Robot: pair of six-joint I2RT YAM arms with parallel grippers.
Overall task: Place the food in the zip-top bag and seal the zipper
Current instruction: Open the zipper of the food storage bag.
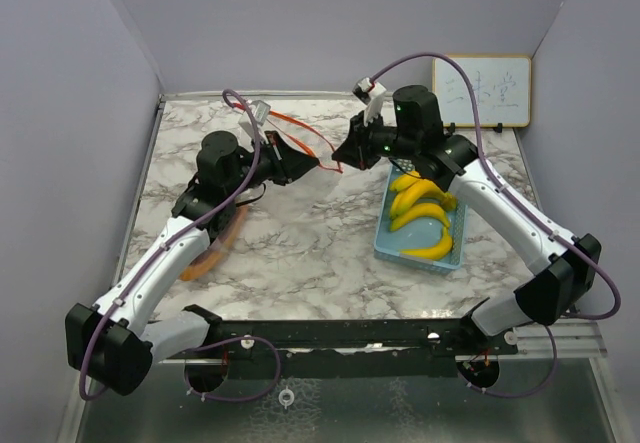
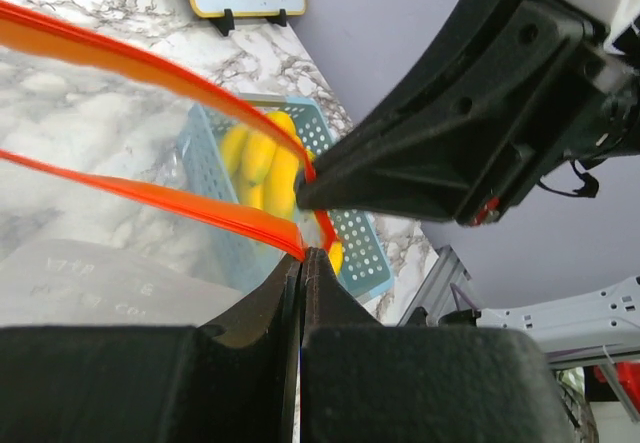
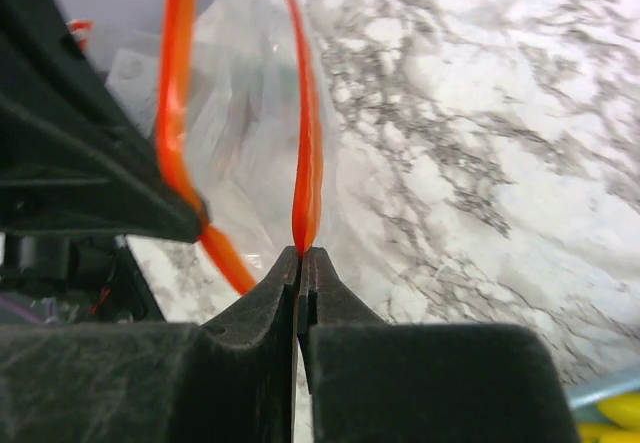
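Orange zipper strip (image 3: 308,163), clear filmy bag (image 3: 240,113); left fingers (image 2: 250,363), right fingers (image 3: 400,363) both clamped on strip.

White arms (image 1: 160,261), black joints (image 1: 100,341), purple cables (image 1: 425,56)

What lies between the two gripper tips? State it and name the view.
The open mouth of the zip-top bag: left gripper and right gripper each pinch one orange zipper strip, nothing else between. Clearest in the left wrist view.

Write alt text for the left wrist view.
The shut left claw pinches one orange zipper strip of a clear plastic zip-top bag; the right claw grips the other strip. Behind, yellow toy bananas lie in a light blue plastic basket.
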